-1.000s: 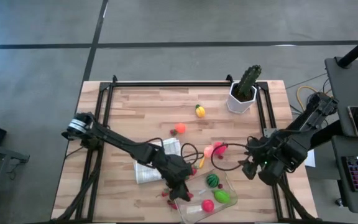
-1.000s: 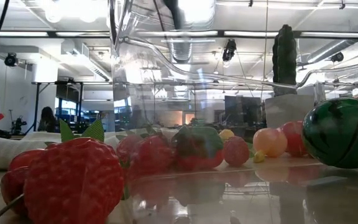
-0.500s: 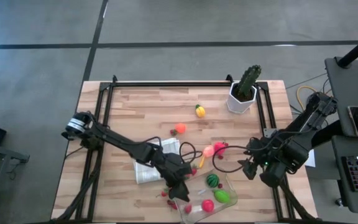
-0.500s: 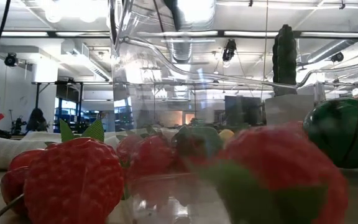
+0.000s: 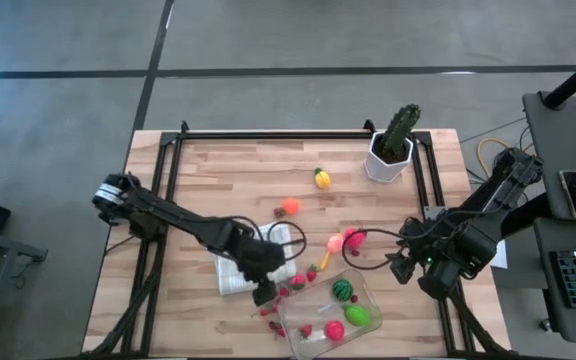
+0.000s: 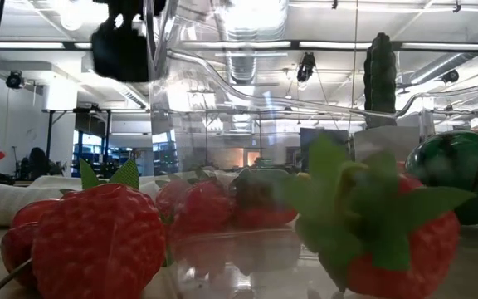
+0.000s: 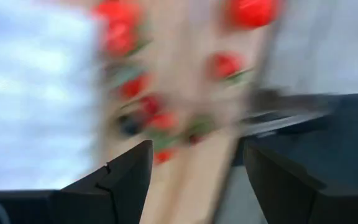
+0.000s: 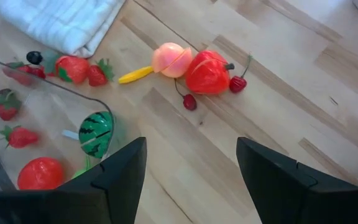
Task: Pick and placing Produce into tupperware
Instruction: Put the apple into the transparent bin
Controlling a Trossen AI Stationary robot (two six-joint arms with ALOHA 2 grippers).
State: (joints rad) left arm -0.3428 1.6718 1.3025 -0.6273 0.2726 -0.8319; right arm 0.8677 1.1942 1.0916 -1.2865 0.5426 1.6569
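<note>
**Left hand backs off the tupperware, strawberry now inside**

Since a second ago the left hand (image 5: 264, 293) has pulled away from the tupperware's (image 5: 360, 287) near-left corner and now hangs over the table (image 5: 228, 170) just beside the folded white cloth (image 5: 230, 277), near the scattered little red berries (image 5: 286, 291). Its fingers (image 7: 126, 177) are spread with nothing between them. In the low view a strawberry (image 6: 380, 232) with a big green leafy cap now sits right up front inside the clear tub, which wasn't there a second ago.

Inside the tupperware you can also see a small watermelon (image 5: 341, 290), a green piece (image 5: 357, 316), a red round one (image 5: 334, 330) and a small strawberry (image 5: 306, 329). The tub sits at the near edge of the table, right of the cloth.

Still out on the wood: a pink peach (image 8: 172, 60) touching a red pepper-looking thing (image 8: 209, 71), cherries (image 8: 189, 102) by them, a thin yellow piece (image 8: 135, 74), an orange fruit (image 5: 290, 207) and a yellow one (image 5: 321, 178) farther back.

The right hand (image 5: 404, 268) hasn't budged, parked at the table's right side, fingers (image 8: 120, 174) apart and holding nothing. The cactus in its white pot (image 5: 392, 148) stands at the far right corner.
</note>
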